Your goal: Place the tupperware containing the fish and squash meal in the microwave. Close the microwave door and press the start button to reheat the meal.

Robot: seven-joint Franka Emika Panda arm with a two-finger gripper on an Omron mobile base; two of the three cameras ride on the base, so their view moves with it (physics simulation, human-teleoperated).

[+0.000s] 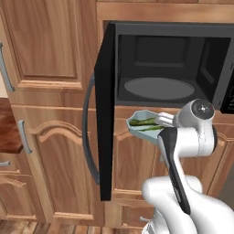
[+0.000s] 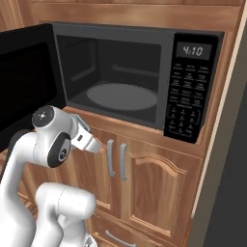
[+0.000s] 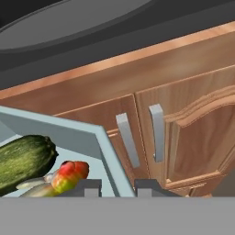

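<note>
The microwave (image 1: 169,64) stands open, its round grey turntable (image 1: 160,87) bare. The microwave door (image 1: 106,114) is swung out to the left, with its curved grey handle (image 1: 87,132) facing outward. Just below the oven's front ledge hangs the tupperware (image 1: 142,124), pale and shallow, with the green fish and squash meal (image 1: 143,121) in it. My gripper (image 1: 163,119) is shut on its right rim. In the hand view the container wall (image 3: 108,151) runs between my two fingertips (image 3: 88,187), with the squash (image 3: 23,158) and an orange bit (image 3: 69,174) inside. The keypad (image 2: 188,96) is on the oven's right.
Brown cabinet doors with paired grey handles (image 2: 116,157) sit right under the microwave (image 2: 120,77). A tall wooden cabinet (image 1: 45,45) stands left of the open door (image 2: 24,82). A dark wooden counter edge (image 1: 7,128) shows at far left.
</note>
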